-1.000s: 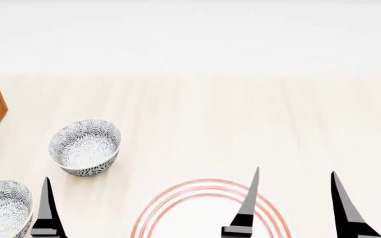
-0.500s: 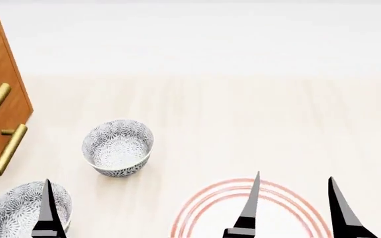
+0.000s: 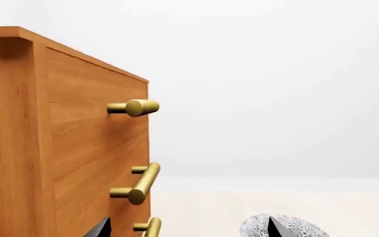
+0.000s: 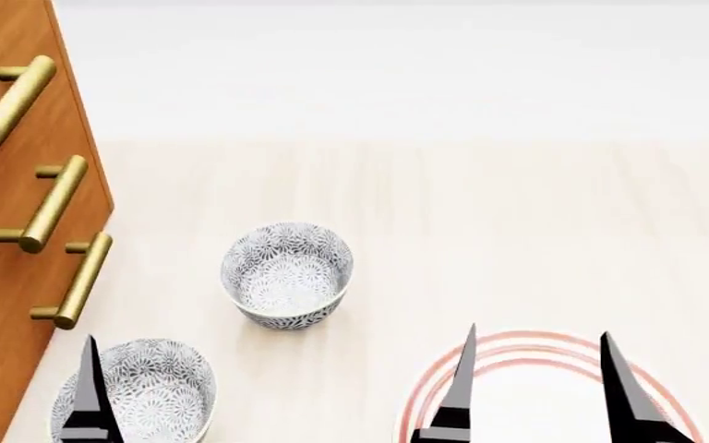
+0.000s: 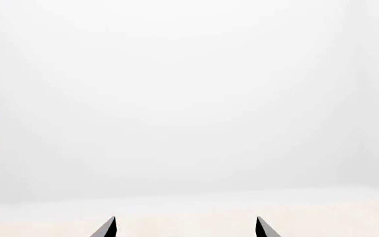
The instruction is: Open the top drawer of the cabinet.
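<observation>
Orange-brown cabinet (image 4: 10, 231) at far left edge of pale bench (image 4: 478, 212), top drawer (image 3: 97, 103) shut, brass handle (image 4: 10, 101) jutting out. Two patterned bowls (image 4: 287, 274) just beside cabinet's front. Left tool (image 3: 186, 228) spread wide, holding nothing, low near the nearer bowl (image 4: 145, 392). Right tool (image 4: 534, 392) likewise parted, empty, over red-ringed plate (image 4: 539, 346). Open bench beyond.

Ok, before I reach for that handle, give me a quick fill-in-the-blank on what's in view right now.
1. The cabinet has ___ drawers, each with a brass bar handle.
2. The top drawer is fully ___.
3. On the table stand ___ patterned bowls.
4. The right end effector hovers over a plate with ___ rings.

Missing words: three; closed; two; red
</observation>
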Motion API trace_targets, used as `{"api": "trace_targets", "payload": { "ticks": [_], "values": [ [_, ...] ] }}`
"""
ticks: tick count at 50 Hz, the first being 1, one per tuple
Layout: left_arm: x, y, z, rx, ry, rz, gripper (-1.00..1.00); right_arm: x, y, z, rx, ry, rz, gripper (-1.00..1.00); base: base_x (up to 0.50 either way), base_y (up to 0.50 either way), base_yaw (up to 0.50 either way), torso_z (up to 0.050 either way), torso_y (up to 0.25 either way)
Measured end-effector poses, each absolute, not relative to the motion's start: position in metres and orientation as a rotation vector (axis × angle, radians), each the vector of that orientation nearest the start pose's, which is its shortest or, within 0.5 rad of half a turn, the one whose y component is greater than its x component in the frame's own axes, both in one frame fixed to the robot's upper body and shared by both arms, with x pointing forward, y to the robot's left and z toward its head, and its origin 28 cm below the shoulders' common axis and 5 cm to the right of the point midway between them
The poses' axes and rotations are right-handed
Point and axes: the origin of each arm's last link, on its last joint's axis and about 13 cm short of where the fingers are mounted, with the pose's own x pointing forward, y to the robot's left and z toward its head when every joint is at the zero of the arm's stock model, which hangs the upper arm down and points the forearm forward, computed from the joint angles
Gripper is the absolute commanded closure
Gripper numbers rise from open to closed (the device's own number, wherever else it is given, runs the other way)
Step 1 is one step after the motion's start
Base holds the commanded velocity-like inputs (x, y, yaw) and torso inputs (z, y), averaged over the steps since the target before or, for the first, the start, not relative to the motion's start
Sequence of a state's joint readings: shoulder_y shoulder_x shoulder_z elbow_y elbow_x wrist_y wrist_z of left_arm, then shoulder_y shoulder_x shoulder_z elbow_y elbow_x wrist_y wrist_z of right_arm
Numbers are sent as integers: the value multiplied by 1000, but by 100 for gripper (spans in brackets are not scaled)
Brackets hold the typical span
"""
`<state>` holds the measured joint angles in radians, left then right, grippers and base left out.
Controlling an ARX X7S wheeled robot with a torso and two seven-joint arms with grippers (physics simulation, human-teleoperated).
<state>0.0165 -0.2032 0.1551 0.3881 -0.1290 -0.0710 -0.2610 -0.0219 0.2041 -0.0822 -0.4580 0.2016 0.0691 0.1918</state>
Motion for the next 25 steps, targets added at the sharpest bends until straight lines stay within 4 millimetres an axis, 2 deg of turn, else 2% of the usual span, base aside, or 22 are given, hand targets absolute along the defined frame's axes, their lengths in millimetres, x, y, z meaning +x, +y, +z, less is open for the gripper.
{"api": "trace_targets", "payload": {
  "ticks": [6,14,25],
  "values": [
    [201,210,91,27,-273,25,-100,201,-111,98,45,-323,-20,-100,0,0,0,0,0],
    [200,210,111,132,-292,-36,-100,201,-113,93,47,-294,-24,-100,0,0,0,0,0],
    [208,215,161,326,-353,-37,-100,200,-117,88,55,-261,-26,-100,0,0,0,0,0]
  ]
}}
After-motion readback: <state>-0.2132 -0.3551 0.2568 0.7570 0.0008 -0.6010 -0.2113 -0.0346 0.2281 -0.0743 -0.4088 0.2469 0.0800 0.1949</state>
